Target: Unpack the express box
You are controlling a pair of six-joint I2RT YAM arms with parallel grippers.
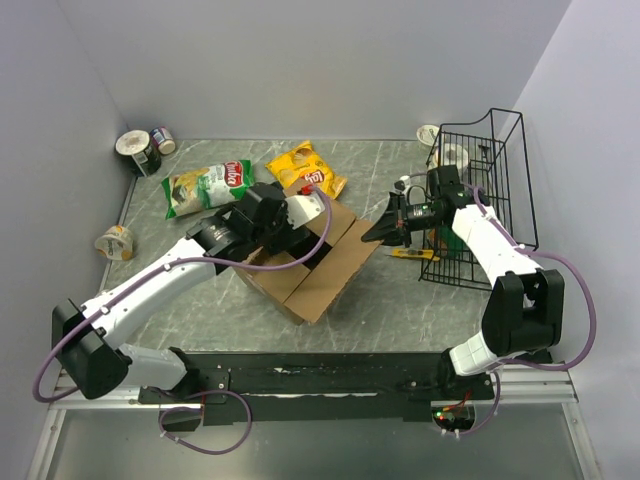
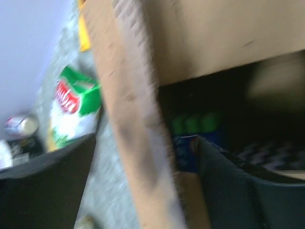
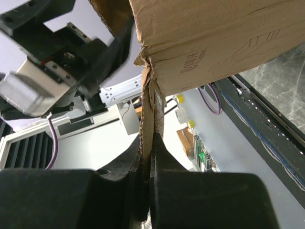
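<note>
The express box (image 1: 318,268), a brown cardboard carton, sits mid-table with its flaps spread. My left gripper (image 1: 305,228) reaches over the box's far left side. In the blurred left wrist view it (image 2: 147,140) stands open, its fingers (image 2: 47,186) straddling a cardboard wall (image 2: 128,109) without touching it. A blue and green packet (image 2: 190,136) lies in the dark inside. My right gripper (image 1: 384,228) is shut on the edge of the right-hand flap (image 1: 352,250). The right wrist view shows the flap's edge (image 3: 148,100) pinched between the pads of that gripper (image 3: 150,138).
A green chips bag (image 1: 208,187) and a yellow chips bag (image 1: 305,168) lie behind the box. A black wire basket (image 1: 490,190) stands at the right with a yellow item (image 1: 415,253) at its foot. Cans (image 1: 145,150) and a cup (image 1: 115,242) sit at the left.
</note>
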